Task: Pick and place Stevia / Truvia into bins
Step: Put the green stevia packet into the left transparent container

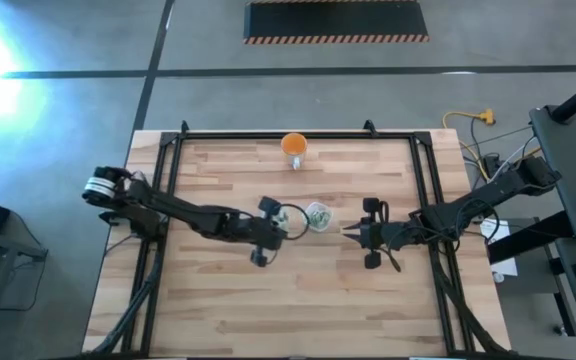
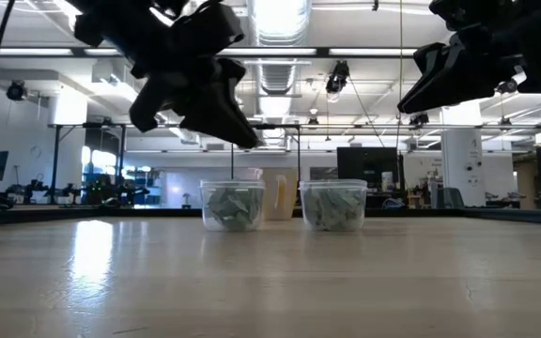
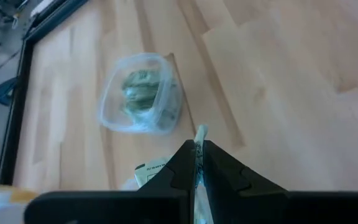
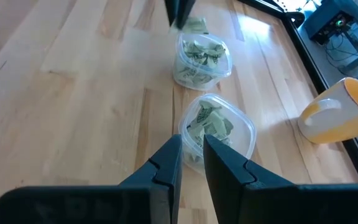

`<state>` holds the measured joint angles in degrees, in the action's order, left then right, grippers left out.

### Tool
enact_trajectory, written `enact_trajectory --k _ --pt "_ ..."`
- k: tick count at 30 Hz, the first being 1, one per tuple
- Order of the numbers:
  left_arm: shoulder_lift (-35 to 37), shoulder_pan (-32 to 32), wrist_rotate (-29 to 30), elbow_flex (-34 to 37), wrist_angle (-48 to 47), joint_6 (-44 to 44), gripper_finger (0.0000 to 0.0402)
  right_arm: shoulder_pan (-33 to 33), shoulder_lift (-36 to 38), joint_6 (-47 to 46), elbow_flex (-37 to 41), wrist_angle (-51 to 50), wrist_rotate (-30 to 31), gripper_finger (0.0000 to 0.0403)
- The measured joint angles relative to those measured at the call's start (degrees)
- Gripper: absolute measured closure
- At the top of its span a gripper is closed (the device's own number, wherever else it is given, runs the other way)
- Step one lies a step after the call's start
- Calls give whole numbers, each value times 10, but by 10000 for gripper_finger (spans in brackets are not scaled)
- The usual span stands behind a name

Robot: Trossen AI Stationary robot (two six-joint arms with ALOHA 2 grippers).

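Two small clear squarish plastic bins (image 2: 232, 205) (image 2: 334, 204) stuffed with pale green-and-white paper sachets (image 4: 202, 55) are parked in front of the orange cup (image 1: 294, 146). One sachet (image 3: 198, 144) is pinched in the clamped left gripper (image 3: 198, 163) above them. The right gripper (image 4: 192, 152) is held slightly apart, empty.

Bright and even over the bench (image 1: 298, 290) from above, with a blown-out white glare at the upper left corner of the high view. Backlit in the low view: ceiling lights (image 2: 280, 19) flaring white, both arms reduced to black silhouettes, pale sheen across the wood. Soft in the left wrist view, the bin (image 3: 138, 93) blurred and the fingers (image 3: 219, 171) smeared. Sharper in the right wrist view, a window-like reflection on the wood.
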<state>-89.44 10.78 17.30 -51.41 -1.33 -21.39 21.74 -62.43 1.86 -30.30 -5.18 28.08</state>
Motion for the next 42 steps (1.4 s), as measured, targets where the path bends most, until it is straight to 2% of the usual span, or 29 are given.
enact_trajectory --k 5,15,42 --pt "35 -20 2 45 38 0 393 0 0 0 0 2 0 346" --pt "39 -68 -3 102 104 2 393 0 0 2 0 1 0 346" --pt "39 -74 -7 106 78 56 393 0 0 2 0 0 0 346"
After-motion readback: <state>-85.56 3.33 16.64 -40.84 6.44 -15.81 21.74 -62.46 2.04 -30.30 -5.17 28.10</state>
